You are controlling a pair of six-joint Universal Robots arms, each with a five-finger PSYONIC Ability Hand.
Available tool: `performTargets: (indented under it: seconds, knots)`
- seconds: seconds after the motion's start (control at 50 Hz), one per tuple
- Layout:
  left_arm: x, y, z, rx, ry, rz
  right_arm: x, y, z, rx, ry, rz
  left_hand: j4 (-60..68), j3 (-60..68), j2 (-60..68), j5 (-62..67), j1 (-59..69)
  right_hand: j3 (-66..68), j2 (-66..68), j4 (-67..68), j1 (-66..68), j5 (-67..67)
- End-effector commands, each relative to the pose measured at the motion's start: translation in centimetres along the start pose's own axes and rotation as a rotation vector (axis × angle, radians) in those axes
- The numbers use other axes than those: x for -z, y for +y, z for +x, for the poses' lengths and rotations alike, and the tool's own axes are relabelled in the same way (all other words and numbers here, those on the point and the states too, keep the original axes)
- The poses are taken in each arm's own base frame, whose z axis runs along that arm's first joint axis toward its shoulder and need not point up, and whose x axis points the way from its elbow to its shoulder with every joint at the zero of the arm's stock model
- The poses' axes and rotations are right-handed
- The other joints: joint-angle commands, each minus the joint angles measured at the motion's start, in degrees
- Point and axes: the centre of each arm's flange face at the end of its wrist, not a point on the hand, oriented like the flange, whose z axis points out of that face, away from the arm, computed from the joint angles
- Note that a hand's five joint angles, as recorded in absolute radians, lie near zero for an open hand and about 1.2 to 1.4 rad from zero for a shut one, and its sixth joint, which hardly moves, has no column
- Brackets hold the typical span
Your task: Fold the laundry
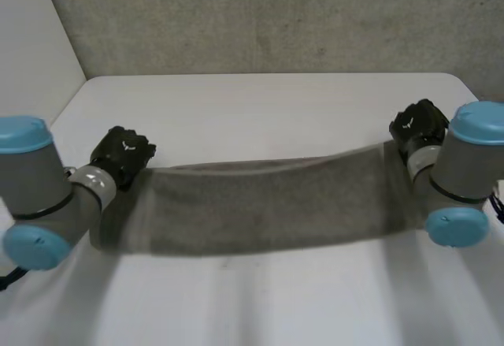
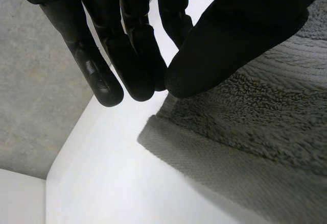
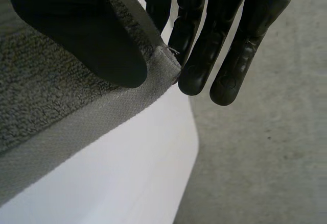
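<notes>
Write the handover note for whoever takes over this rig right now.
Left hand: shut on the grey towel, thumb pinching it against the fingers near its left end.
Right hand: shut on the towel, thumb and fingers pinching its right corner.
Towel: stretched wide between the two hands over the white table, sagging a little in the middle.
Done: both ends grasped, towel doubled over lengthwise.
Left: likely lay the held edge down at the back, then let go.
</notes>
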Motion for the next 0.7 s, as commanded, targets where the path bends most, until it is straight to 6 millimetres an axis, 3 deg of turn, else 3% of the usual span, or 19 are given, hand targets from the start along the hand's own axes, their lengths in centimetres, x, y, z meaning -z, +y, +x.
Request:
performTargets:
  seconds: [0.02, 0.12, 0.2, 0.22, 0.24, 0.26, 0.28, 0.3, 0.36, 0.4, 0.48, 0.52, 0.58, 0.62, 0.7]
  knots:
    - [-3.0, -0.3, -1.0, -0.018, -0.07, 0.066, -3.1, -0.8, 0.2, 0.036, 0.121, 0.081, 10.19, 10.29, 10.15, 10.31, 10.82, 11.85, 12.4, 11.59, 24.71, 13.02]
    - [-4.1, -0.2, -1.1, -0.023, -0.087, 0.085, -4.1, -0.6, -0.4, 0.036, 0.13, 0.085, 10.19, 10.29, 10.15, 10.31, 10.82, 11.85, 12.4, 11.59, 24.71, 13.02]
    - [-4.4, -0.3, -0.1, -0.027, -0.061, 0.096, -4.4, -0.3, -1.0, 0.037, 0.124, 0.079, 10.19, 10.29, 10.15, 10.31, 10.82, 11.85, 12.4, 11.59, 24.71, 13.02]
    - [-4.4, -0.3, -0.1, -0.027, -0.061, 0.096, -4.4, -0.3, -1.0, 0.036, 0.132, 0.071, 10.19, 10.29, 10.15, 10.31, 10.82, -3.42, -2.87, -3.67, 9.45, -2.24]
    - [-4.4, -0.4, 0.3, -0.031, -0.053, 0.097, -4.3, -0.4, -1.1, 0.036, 0.131, 0.069, 6.38, 6.48, 6.34, 6.5, 7.01, -48.2, -47.65, -48.45, -35.33, -47.02]
    - [-4.3, -0.4, 0.5, -0.038, -0.051, 0.095, -4.3, -0.4, -1.1, 0.036, 0.131, 0.069, -30.13, -30.03, -30.17, -30.01, -29.5, -48.65, -48.1, -48.9, -35.78, -47.47]
    - [-4.3, -0.4, 0.5, -0.038, -0.051, 0.095, -4.2, -0.6, -1.3, 0.035, 0.125, 0.074, -30.49, -30.4, -30.53, -30.37, -29.86, -58.15, -57.6, -58.41, -45.29, -56.98]
    - [-4.3, -0.5, 0.5, -0.037, -0.054, 0.094, -3.8, -1.1, -1.3, 0.02, 0.122, 0.089, -59.81, -59.71, -59.85, -59.69, -59.18, -58.15, -57.6, -58.41, -45.29, -56.98]
    - [-4.1, -0.7, 0.2, -0.032, -0.069, 0.086, -3.5, -1.6, -0.9, 0.005, 0.127, 0.099, -59.81, -59.71, -59.85, -59.69, -59.18, -58.15, -57.6, -58.41, -45.29, -56.98]
    - [-3.8, -1.0, -0.1, -0.031, -0.081, 0.083, -2.6, -2.6, 1.5, -0.077, 0.17, 0.128, -59.81, -59.71, -59.85, -59.69, -59.18, -58.15, -57.6, -58.41, -45.29, -56.98]
    - [-2.1, -2.7, -1.7, -0.015, -0.133, 0.093, -1.2, -3.5, 3.9, -0.214, 0.206, 0.175, -59.81, -59.71, -59.85, -59.69, -59.18, -58.15, -57.6, -58.41, -45.29, -56.98]
    - [-1.2, -3.4, -2.2, 0.007, -0.143, 0.106, 0.6, -4.8, 6.4, -0.36, 0.214, 0.234, -59.81, -59.71, -59.85, -59.69, -59.18, -58.15, -57.6, -58.41, -45.29, -56.98]
    - [0.9, -5.1, -3.5, 0.081, -0.171, 0.148, 1.7, -5.4, 6.9, -0.404, 0.179, 0.267, -59.81, -59.71, -59.85, -59.69, -59.18, -58.15, -57.6, -58.41, -45.29, -56.98]
    - [2.0, -5.9, -3.9, 0.135, -0.178, 0.172, 3.8, -5.8, 7.1, -0.449, 0.069, 0.284, -59.81, -59.71, -59.85, -59.69, -59.18, -58.15, -57.6, -58.41, -45.29, -56.98]
    - [4.4, -7.1, -4.4, 0.34, -0.177, 0.224, 5.2, -5.0, 6.7, -0.465, -0.053, 0.239, -59.81, -59.71, -59.85, -59.69, -59.18, -58.15, -57.6, -58.41, -45.29, -56.98]
